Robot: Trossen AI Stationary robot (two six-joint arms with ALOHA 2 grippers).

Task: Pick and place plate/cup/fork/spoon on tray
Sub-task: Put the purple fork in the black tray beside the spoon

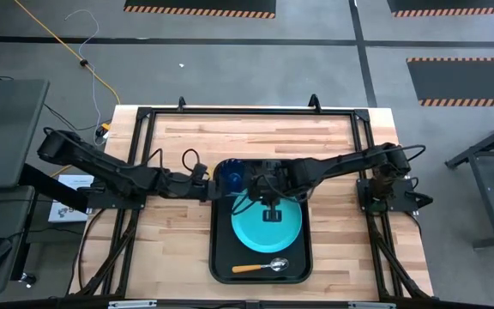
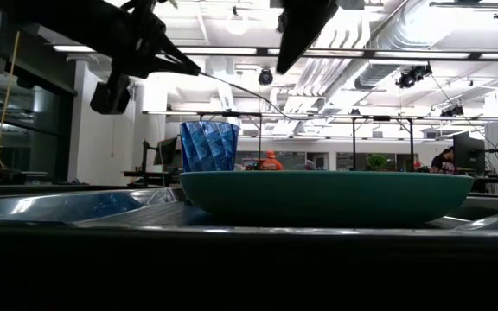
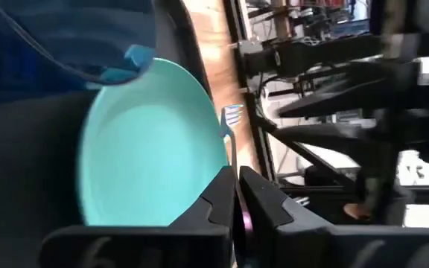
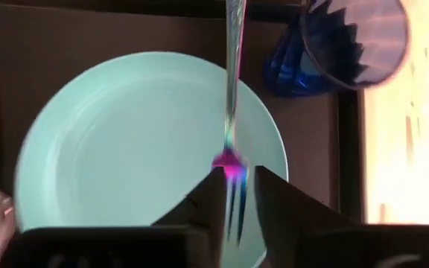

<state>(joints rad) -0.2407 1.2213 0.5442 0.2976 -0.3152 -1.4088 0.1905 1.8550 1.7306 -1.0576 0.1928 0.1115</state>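
this is looking like a robotics lab or industrial workshop hall. a butcher-block table (image 1: 178,249) in a black metal frame is sitting on a grey concrete floor (image 1: 230,77) that is carrying black mats edged with orange-and-black hazard stripes (image 1: 200,10). a yellow cable (image 1: 67,47) is trailing across the floor. in the low view, exposed silver ducts and pipes (image 2: 379,34) are running under the ceiling, more metal test rigs (image 2: 379,130) are standing behind, and a person in orange (image 2: 271,161) is sitting far off.
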